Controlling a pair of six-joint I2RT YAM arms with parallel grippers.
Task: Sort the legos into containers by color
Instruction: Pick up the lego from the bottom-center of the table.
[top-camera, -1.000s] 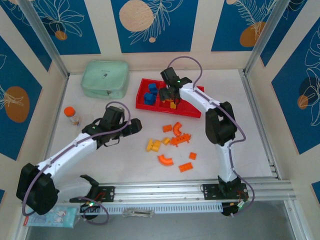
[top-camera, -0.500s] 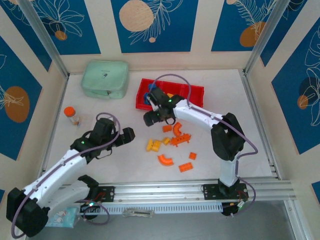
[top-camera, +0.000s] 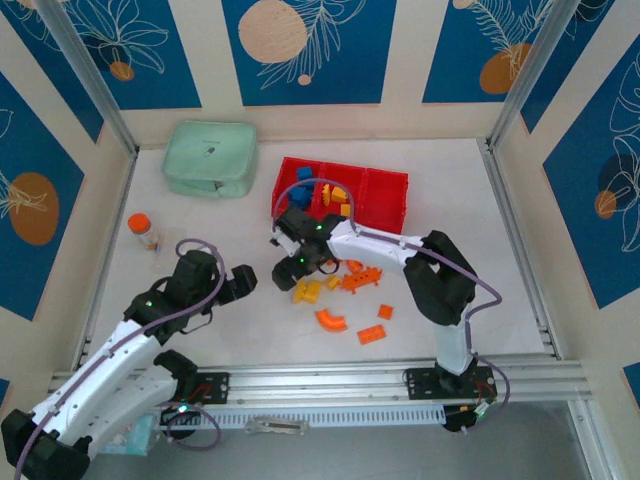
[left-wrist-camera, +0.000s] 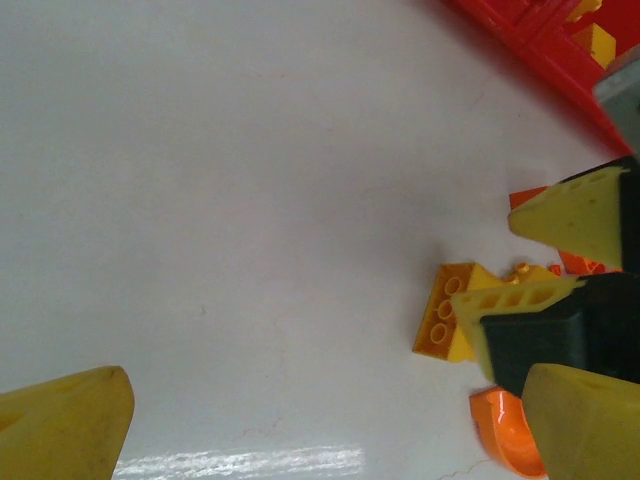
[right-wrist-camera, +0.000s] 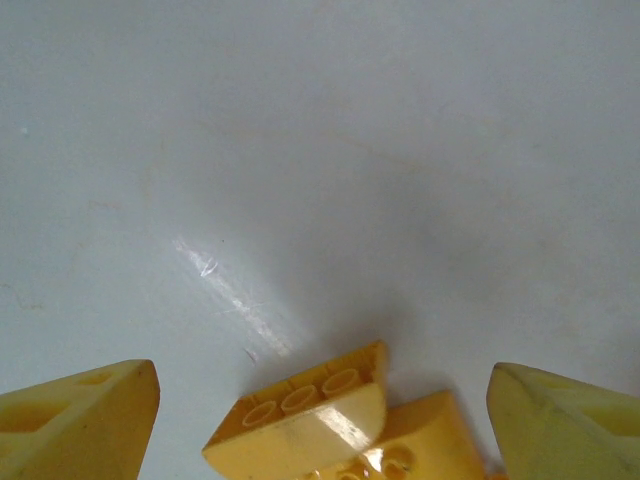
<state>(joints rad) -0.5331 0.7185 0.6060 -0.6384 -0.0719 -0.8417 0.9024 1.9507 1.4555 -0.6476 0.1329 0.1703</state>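
Two small yellow plastic bricks (top-camera: 306, 291) lie touching each other on the white table (top-camera: 200, 220), just in front of the shallow red plastic tray (top-camera: 392, 205). My right gripper (right-wrist-camera: 322, 395) hangs over them, jaws spread with nothing between them and one finger on either side of the pair. I judge yellow to be my next pick. One brick is turned so the hollow tubes of its underside show, glossy, leaning against its neighbour. My left gripper (top-camera: 238, 284) is released and holds nothing. It sits off to the left of the tray's near corner, clear of the pile. In front of the tray lie scattered orange bricks and curved arches (top-camera: 331, 320). In the tray's left compartment sit blue bricks (top-camera: 303, 180), and in its middle one yellow ones (top-camera: 338, 193).
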